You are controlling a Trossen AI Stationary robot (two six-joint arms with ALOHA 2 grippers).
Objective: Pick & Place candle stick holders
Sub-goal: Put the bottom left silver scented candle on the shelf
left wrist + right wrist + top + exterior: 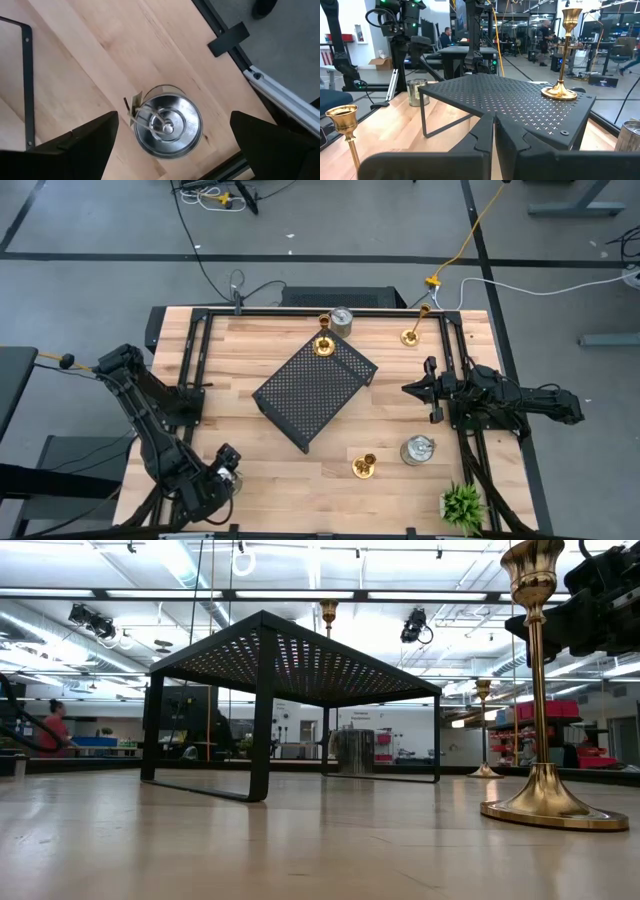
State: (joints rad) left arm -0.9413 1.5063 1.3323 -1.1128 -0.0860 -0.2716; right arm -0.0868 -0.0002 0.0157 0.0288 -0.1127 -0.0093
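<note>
My left gripper (228, 476) is open at the table's near left, pointing down. Its fingers (85, 145) are wide open well above a squat silver holder (167, 127) that rests on the wood, and they do not touch it. My right gripper (412, 388) is shut and empty, level, right of the black perforated tray (310, 390). One gold holder (325, 345) stands on the tray's far corner and also shows in the right wrist view (561, 55). Two more gold holders (412, 335) (364, 467) and two silver ones (342, 320) (417, 450) stand on the table.
A small green plant (462, 502) stands at the near right corner. A black frame rail (27, 85) runs along the table's left side by the left gripper. The near gold holder (540, 690) stands tall in the low view. Bare wood lies between the tray and the near edge.
</note>
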